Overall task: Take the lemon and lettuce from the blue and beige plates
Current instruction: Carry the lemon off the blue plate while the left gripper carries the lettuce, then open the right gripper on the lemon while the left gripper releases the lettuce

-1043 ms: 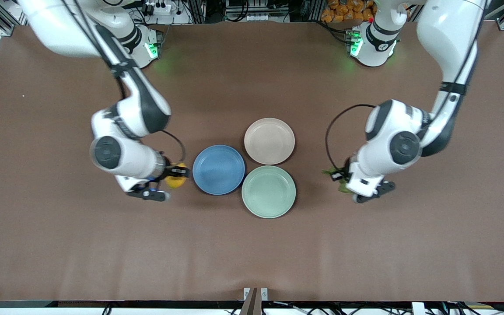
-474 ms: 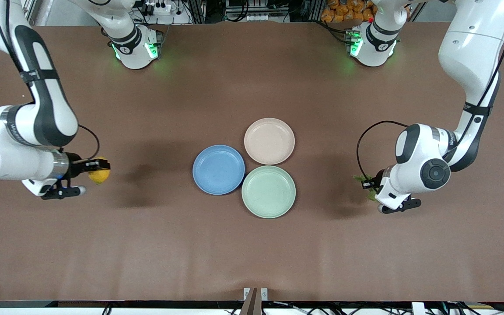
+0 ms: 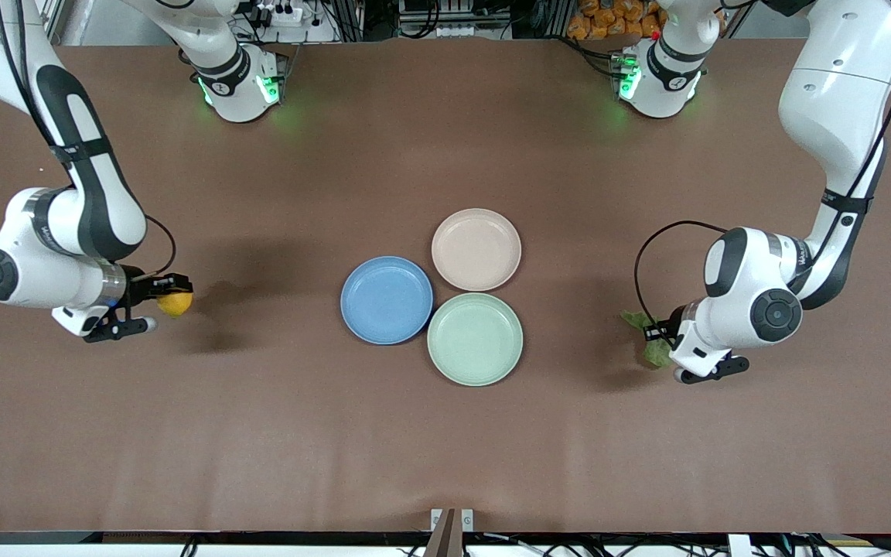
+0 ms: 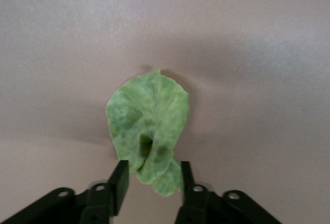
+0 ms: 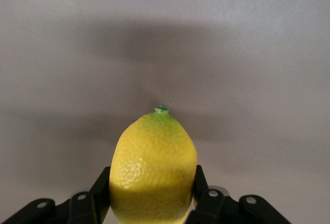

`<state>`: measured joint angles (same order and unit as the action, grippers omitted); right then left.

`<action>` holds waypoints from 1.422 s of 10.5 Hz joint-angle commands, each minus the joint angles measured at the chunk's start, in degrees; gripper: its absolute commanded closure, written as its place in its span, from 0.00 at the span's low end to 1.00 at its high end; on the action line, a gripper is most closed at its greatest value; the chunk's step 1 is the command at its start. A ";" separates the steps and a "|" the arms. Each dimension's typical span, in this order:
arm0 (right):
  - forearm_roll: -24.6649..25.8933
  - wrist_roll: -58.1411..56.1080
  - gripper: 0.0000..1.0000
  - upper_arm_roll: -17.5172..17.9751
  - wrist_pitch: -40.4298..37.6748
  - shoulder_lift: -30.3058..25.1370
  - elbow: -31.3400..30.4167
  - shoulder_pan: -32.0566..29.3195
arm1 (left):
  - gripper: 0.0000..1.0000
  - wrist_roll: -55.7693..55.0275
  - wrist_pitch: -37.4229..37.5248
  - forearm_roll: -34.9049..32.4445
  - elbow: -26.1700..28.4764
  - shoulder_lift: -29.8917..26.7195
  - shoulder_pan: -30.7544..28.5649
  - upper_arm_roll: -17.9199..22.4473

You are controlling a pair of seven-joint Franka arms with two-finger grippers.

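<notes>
Left gripper (image 3: 660, 340) has let go of the lettuce (image 3: 645, 340) over bare worktop (image 3: 445, 449), well apart from the green plate (image 3: 475, 339) toward the left arm's end. Right gripper (image 3: 161, 298) clamps the lemon (image 3: 175, 303) over the worktop toward the right arm's end. Farther from the camera than that plate, the blue plate (image 3: 387, 300) and beige plate (image 3: 476, 249) are bare, so picking looks done; likely only setting down remains.

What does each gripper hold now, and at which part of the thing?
The right gripper holds the lemon by its sides, at the end away from the green tip. The left gripper holds nothing; it is open at one edge of the lettuce leaf.
</notes>
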<state>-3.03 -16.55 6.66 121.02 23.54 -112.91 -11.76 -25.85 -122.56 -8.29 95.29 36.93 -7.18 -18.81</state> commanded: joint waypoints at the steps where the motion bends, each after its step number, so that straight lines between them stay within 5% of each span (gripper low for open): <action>1: -0.05 -1.47 1.00 0.03 1.85 1.15 -1.35 -0.46 | 0.00 0.28 0.92 -1.02 -0.37 -3.95 -0.82 -0.70; 2: -0.05 -2.08 1.00 0.02 1.94 1.59 -1.35 -0.55 | 0.00 0.28 1.53 -1.28 -0.37 -6.05 -0.82 -0.70; 3: 0.04 -2.17 0.90 -0.06 2.38 2.56 -1.44 -0.46 | 0.00 0.28 2.76 -1.46 -0.54 -8.43 -0.82 -0.70; 5: 0.56 -2.26 0.46 -0.07 2.64 3.09 -1.44 -0.37 | 0.00 0.28 5.65 -1.55 -0.81 -14.57 -0.73 -1.05; 6: 0.57 -2.17 0.00 -0.07 2.64 3.18 -1.44 -0.46 | 0.00 0.36 8.80 -1.55 -2.29 -17.30 -0.82 -1.14; 9: 0.48 -1.91 0.00 -0.76 -1.46 0.91 0.57 -0.28 | 0.00 0.45 22.33 -0.67 -10.63 -21.45 -0.47 -1.67; 12: -0.22 -1.12 0.00 -0.77 -19.63 0.10 16.17 0.16 | 0.00 0.63 25.17 -0.23 -10.92 -26.89 -0.82 -2.11; 15: -0.31 5.43 0.00 -0.68 -29.67 -1.29 27.44 0.24 | 0.00 5.70 26.41 2.21 -10.74 -30.32 -0.38 -0.36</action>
<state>-3.14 -15.43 5.93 95.80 22.40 -90.63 -11.73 -23.93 -97.22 -7.99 84.07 9.27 -7.39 -20.18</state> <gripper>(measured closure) 0.000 0.000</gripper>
